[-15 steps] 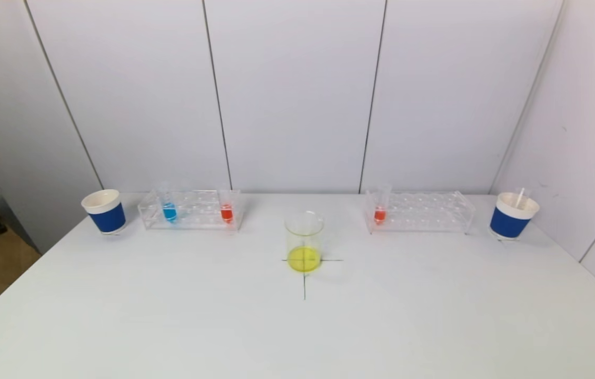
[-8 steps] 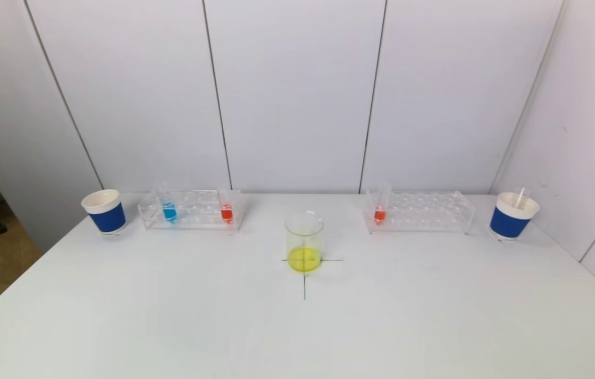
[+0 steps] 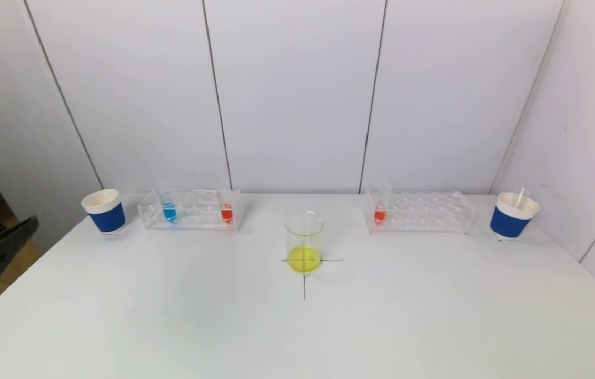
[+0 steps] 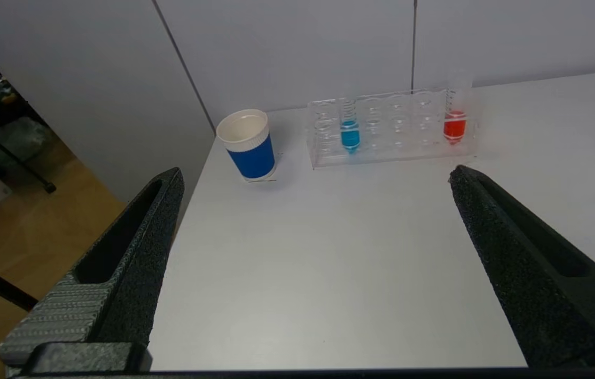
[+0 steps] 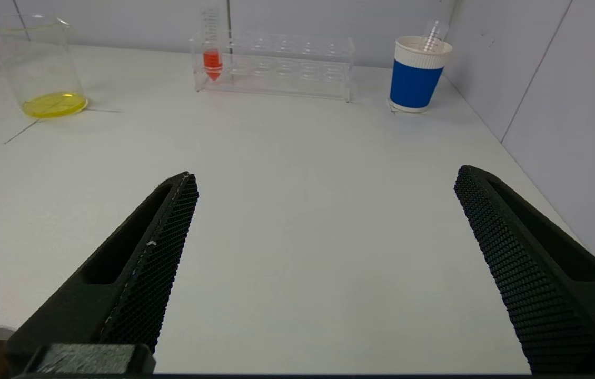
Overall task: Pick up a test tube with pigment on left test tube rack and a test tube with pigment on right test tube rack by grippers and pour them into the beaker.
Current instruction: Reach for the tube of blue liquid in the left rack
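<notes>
— What's on the bench (image 3: 171, 316)?

— Smooth white top. A clear glass beaker (image 3: 304, 241) stands mid-bench on a drawn black cross, a shallow pool of yellow liquid in its bottom. Along the far edge sit two clear plastic racks with rows of round holes. The left rack (image 3: 190, 209) holds a blue tube (image 3: 169, 208) near its left end and a red tube (image 3: 227, 208) at its right end, both upright with tapered tips. The right rack (image 3: 419, 211) holds one red tube (image 3: 380, 209) at its left end.

— And at the far corners?

— A ribbed paper cup, blue with a white rim, at each: the left cup (image 3: 104, 211) and the right cup (image 3: 513, 215), which has a clear tube leaning inside.

— The arms?

— The left pincer (image 4: 308, 273) hangs by the bench's left edge, its black grainy fingers spread wide, holding nothing. The right pincer (image 5: 324, 273) is over the near right part, mesh-textured fingers equally wide, also gripping nothing. Both are well apart from the racks.
</notes>
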Controlling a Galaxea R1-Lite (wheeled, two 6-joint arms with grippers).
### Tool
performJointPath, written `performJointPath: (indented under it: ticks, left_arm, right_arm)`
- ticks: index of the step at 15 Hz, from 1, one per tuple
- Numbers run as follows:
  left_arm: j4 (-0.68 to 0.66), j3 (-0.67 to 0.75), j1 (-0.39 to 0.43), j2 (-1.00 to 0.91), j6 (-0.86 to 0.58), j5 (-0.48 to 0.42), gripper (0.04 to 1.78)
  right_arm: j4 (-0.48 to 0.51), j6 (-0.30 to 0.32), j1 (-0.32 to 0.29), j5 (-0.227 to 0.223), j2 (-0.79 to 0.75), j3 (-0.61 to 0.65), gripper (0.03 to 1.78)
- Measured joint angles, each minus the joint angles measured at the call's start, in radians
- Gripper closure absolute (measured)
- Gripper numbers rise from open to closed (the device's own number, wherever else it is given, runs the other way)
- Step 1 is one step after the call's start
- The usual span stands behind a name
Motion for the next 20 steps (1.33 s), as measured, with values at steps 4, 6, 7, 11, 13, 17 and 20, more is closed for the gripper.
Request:
performJointPath:
  ticks: [4, 6, 7, 11, 13, 17, 20]
  left_arm:
    - [-0.168, -0.001, 0.0, 0.181, -0.067, -0.06, 0.06]
    - [-0.233, -0.002, 0.0, 0.27, -0.09, -0.094, 0.06]
    - [-0.267, -0.003, 0.0, 0.314, -0.104, -0.102, 0.06]
    - [-0.433, -0.003, 0.002, 0.499, -0.138, -0.109, 0.06]
    - [-0.548, -0.005, 0.003, 0.605, -0.163, -0.115, 0.06]
    - [-0.728, -0.025, 0.018, 0.796, -0.176, -0.13, 0.06]
    - [-0.761, -0.064, 0.045, 0.897, -0.177, -0.207, 0.06]
  right_arm:
    - [0.0, 0.0, 0.0, 0.0, 0.0, 0.0, 0.04]
    - [0.0, 0.0, 0.0, 0.0, 0.0, 0.0, 0.04]
    - [0.0, 0.0, 0.0, 0.0, 0.0, 0.0, 0.04]
    - [0.0, 0.0, 0.0, 0.0, 0.0, 0.0, 0.04]
    - [0.0, 0.0, 0.0, 0.0, 0.0, 0.0, 0.04]
    - [0.0, 0.0, 0.0, 0.0, 0.0, 0.0, 0.04]
    - [0.0, 0.0, 0.0, 0.0, 0.0, 0.0, 0.04]
